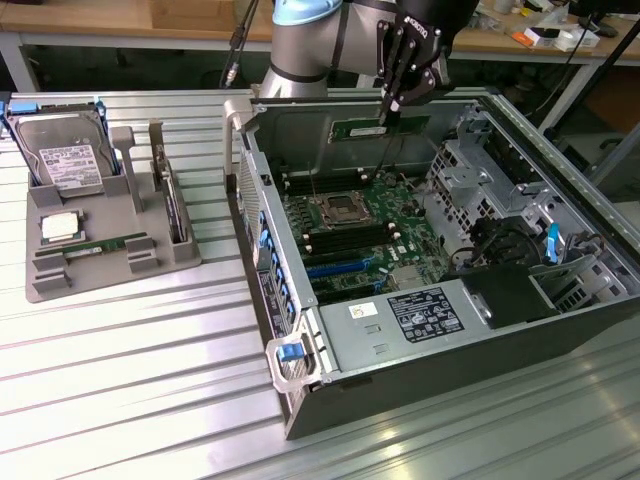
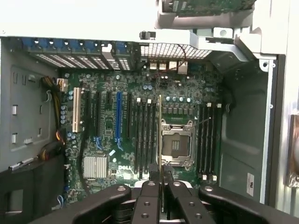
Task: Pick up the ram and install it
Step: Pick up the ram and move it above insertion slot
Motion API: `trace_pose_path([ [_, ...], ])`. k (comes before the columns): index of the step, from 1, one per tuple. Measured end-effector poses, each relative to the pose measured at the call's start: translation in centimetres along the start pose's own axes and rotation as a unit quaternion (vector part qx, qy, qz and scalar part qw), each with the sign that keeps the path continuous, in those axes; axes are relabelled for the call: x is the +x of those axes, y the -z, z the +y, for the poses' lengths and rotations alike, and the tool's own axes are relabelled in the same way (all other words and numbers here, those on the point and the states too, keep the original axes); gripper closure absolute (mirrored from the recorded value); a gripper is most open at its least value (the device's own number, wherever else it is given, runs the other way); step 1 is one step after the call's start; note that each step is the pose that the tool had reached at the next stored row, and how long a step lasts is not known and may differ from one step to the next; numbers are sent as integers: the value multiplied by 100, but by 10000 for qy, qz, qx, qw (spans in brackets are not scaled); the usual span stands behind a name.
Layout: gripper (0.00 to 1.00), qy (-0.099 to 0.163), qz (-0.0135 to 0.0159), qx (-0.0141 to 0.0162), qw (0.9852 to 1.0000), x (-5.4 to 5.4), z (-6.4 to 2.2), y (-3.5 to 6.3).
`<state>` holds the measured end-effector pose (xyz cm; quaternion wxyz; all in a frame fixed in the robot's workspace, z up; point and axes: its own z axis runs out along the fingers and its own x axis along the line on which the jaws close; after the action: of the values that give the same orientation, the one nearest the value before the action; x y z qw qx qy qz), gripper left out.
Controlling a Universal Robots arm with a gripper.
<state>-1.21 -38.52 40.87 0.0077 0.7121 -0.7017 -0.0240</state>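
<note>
Open computer case (image 1: 420,385) on slatted metal table (image 1: 130,400).
Inside the case, motherboard (image 1: 372,195) with bare CPU socket (image 1: 335,209); beside the case, toward the exterior view's left, gray tray (image 1: 45,285) holding hard drive (image 1: 68,160).

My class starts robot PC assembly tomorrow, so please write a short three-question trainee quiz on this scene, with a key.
1. True or false: the gripper is shut on the ram above the open computer case.
2. Multiple choice: where does the hard drive sit? A) in the grey tray at the exterior view's left; B) inside the case; C) in the gripper.
3. Fill in: in the wrist view the ram is seen edge-on, over the ______ that carries the CPU socket.
Key: 1 true; 2 A; 3 motherboard.
</note>
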Motion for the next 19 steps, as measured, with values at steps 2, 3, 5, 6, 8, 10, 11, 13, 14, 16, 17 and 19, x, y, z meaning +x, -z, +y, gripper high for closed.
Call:
trace_pose_path([
  [2,87,-178,-3,4,9998,0,0,-4],
  [3,87,-260,-5,6,9997,0,0,-6],
  [5,87,-512,-10,12,9987,0,0,-11],
  [6,87,-642,-12,15,9979,0,-1,-14],
  [8,87,-999,-16,24,9950,1,-17,-23],
  [10,87,-1000,-17,23,9950,2,-95,-20],
  [11,87,-998,-17,23,9950,2,-139,-18],
  [13,87,-835,-8,18,9965,3,-209,-14],
  [14,87,-660,-1,15,9978,4,-252,-14],
  [16,87,-647,-1,12,9979,5,-323,-12],
  [17,87,-644,0,9,9979,6,-404,-8],
  [19,87,-640,1,2,9979,8,-543,-3],
])
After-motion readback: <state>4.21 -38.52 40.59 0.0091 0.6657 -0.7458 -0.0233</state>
